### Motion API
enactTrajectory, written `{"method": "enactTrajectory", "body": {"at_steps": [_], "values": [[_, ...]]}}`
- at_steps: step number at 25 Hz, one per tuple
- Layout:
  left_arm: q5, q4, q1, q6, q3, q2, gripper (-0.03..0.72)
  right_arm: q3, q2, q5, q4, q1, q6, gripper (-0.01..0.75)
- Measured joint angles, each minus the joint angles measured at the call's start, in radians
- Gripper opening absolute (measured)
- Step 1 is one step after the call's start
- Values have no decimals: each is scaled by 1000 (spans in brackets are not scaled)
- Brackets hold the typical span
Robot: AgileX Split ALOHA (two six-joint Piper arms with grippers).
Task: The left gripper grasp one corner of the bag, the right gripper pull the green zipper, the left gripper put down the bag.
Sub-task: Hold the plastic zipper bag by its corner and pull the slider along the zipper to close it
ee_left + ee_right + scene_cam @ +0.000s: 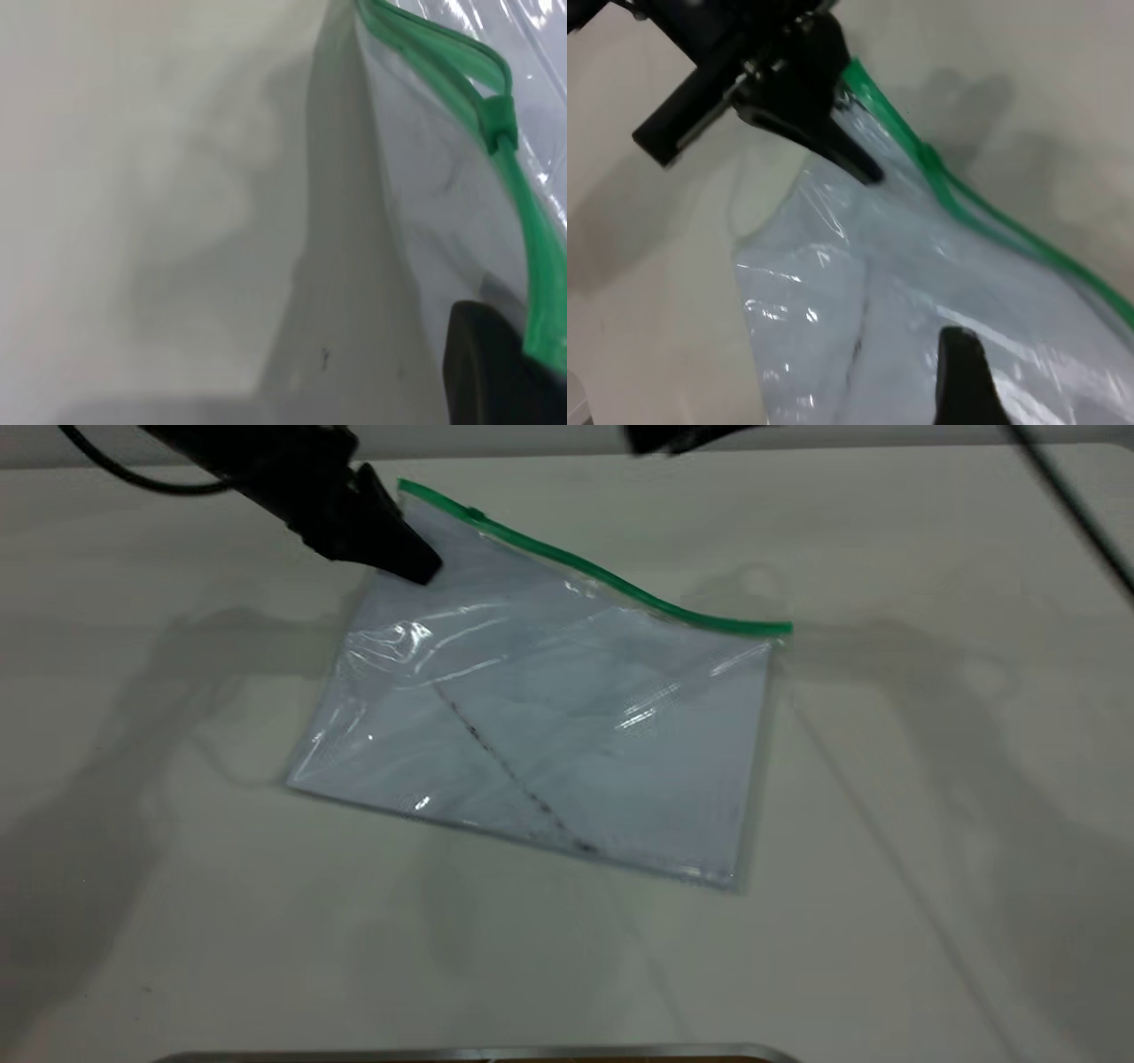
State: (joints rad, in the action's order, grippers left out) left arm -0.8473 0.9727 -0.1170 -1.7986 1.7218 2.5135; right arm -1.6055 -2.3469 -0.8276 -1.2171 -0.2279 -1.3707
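Observation:
The bag point(549, 726) is a clear pouch holding a white sheet with a dark diagonal line, and it lies in the middle of the table. The green zipper point(611, 584) runs along its far edge, with the slider point(476, 514) near the far left end. My left gripper point(412, 562) is shut on the bag's far left corner, just below the zipper end, and that corner is raised. In the left wrist view the zipper point(523, 230) and slider point(498, 115) run close to the gripper. My right gripper point(673, 436) hovers at the far edge, above the bag point(904, 292).
The pale table point(930, 824) surrounds the bag on all sides. A metal edge point(478, 1054) lies along the near rim. A dark cable point(1072, 505) crosses the far right corner.

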Motion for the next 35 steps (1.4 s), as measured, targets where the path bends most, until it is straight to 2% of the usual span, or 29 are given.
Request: {"method": "enactTrajectory", "body": {"at_steps": [5, 9, 20, 35], "values": [[-4, -6, -25, -93, 0, 0, 63, -120, -106, -29, -28, -48, -14, 493], [-4, -7, -28, -108, 0, 0, 63, -173, -135, -55, -87, -53, -16, 493], [5, -6, -39, -115, 0, 0, 64, -183, -200, -80, -185, -93, -37, 493], [13, -7, -52, -136, 0, 0, 64, -185, -245, -52, -236, -101, -75, 493]]}}
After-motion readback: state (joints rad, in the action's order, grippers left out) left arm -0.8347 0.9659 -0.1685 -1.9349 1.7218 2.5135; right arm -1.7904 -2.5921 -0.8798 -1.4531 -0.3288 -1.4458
